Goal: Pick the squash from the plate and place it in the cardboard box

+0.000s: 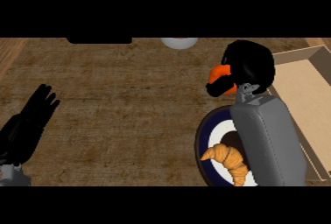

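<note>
Above the brown wooden counter [123, 113], beyond the far rim of the round dark-blue and white plate [213, 131], the robot's right hand [249, 65] hangs with its black fingers curled round the orange squash [222, 74]. Only a wedge of orange shows between the fingers and thumb, so the squash is off the plate and held up in the air, just beside the near wall of the open tan cardboard box [304, 87] but not yet over its floor.

Several things could go wrong from here. Most of the squash is hidden, so how well it sits in the hand cannot be judged; if only its end is caught, it could slip during the sideways move and fall onto the counter or back toward the plate. The box wall stands close to the hand, and a low carry could knock the squash or fingers against it and push the box. An early release would land the squash outside the box. The grey forearm [268, 140] lies over the plate, beside a golden croissant [227, 161] which a sweep could disturb.

At the left edge, the left hand [31, 122] rests open, fingers straight and close together.
</note>
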Robot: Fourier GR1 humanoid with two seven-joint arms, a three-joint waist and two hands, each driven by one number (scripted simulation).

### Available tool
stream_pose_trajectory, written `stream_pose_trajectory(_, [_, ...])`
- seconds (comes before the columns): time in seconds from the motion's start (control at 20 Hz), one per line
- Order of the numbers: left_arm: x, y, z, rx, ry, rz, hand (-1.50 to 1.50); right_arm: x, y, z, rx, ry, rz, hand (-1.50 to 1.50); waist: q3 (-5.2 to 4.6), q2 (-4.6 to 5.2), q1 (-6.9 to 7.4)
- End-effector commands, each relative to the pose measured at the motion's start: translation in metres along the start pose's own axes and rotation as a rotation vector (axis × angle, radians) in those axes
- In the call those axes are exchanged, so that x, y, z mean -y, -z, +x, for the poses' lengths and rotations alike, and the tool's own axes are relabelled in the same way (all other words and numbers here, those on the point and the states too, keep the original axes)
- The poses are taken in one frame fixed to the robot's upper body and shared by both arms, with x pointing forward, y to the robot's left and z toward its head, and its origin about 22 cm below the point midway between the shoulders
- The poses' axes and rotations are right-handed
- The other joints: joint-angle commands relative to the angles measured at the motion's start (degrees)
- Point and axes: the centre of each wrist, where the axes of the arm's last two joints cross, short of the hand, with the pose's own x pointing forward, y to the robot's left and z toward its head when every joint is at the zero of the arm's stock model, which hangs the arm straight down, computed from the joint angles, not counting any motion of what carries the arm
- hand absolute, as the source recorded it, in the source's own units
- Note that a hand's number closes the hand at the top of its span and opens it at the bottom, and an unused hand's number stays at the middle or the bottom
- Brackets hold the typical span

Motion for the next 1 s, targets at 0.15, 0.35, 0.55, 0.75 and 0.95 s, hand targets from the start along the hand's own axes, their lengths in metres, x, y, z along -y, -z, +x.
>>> stream_pose_trajectory(0.15, [0.008, 0.006, -0.006, -0.008, -0.006, 0.006, 0.0, 0.088, -0.007, 0.017, -0.123, 0.042, -0.26, 1.5, -0.01, 0.12, -0.2])
stream_pose_trajectory(0.35, [0.014, 0.004, 0.003, 0.002, -0.002, 0.0, 0.0, 0.101, -0.012, 0.0, -0.207, 0.062, -0.346, 1.5, 0.03, 0.07, -0.39])
stream_pose_trajectory(0.55, [-0.002, 0.002, 0.004, 0.008, 0.008, 0.016, 0.0, 0.134, 0.002, -0.033, -0.282, 0.073, -0.388, 1.5, 0.03, 0.1, -0.32])
stream_pose_trajectory(0.75, [-0.007, -0.004, -0.008, -0.003, -0.005, 0.01, 0.0, 0.13, 0.017, -0.066, -0.312, 0.026, -0.365, 1.5, 0.02, 0.18, -0.28])
stream_pose_trajectory(0.95, [0.008, 0.004, -0.001, 0.003, -0.009, -0.008, 0.0, 0.11, 0.035, -0.075, -0.316, -0.014, -0.319, 1.5, 0.02, 0.24, -0.06])
